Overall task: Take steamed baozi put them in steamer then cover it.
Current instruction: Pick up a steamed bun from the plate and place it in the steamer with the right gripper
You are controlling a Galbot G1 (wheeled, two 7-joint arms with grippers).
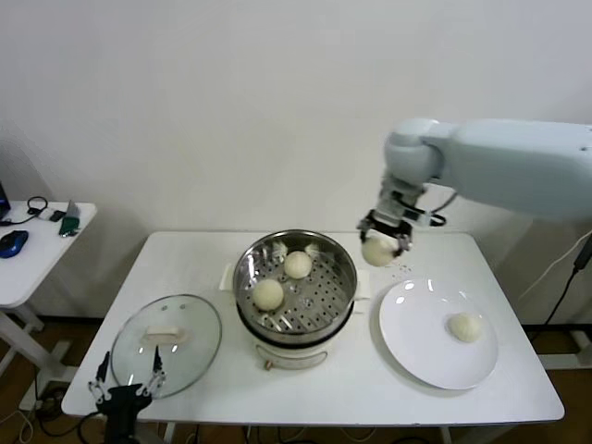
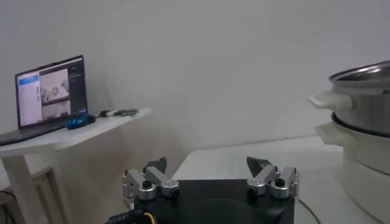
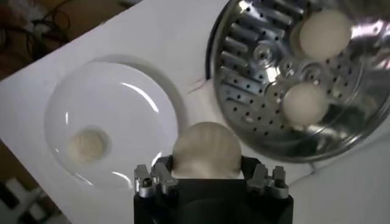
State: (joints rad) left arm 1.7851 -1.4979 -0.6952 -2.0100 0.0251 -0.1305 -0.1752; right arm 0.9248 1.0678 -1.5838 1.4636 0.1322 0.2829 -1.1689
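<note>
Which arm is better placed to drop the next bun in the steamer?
Right. Its tool already grips a baozi in the air, between the plate and the steamer. The left tool hangs open and empty near the lid.

The right arm reaches in from the right side, its pale upper link level and its wrist bent downward so that the right tool [image 1: 381, 242] points down above the worktop [image 1: 213, 398]. Its fingers are closed on a bun [image 3: 206, 150], which sits between them and bulges out beyond the tips. The left arm hangs low at the near left edge of the worktop, its left tool [image 2: 210, 177] held level, with both fingers spread wide apart and nothing between them.
</note>
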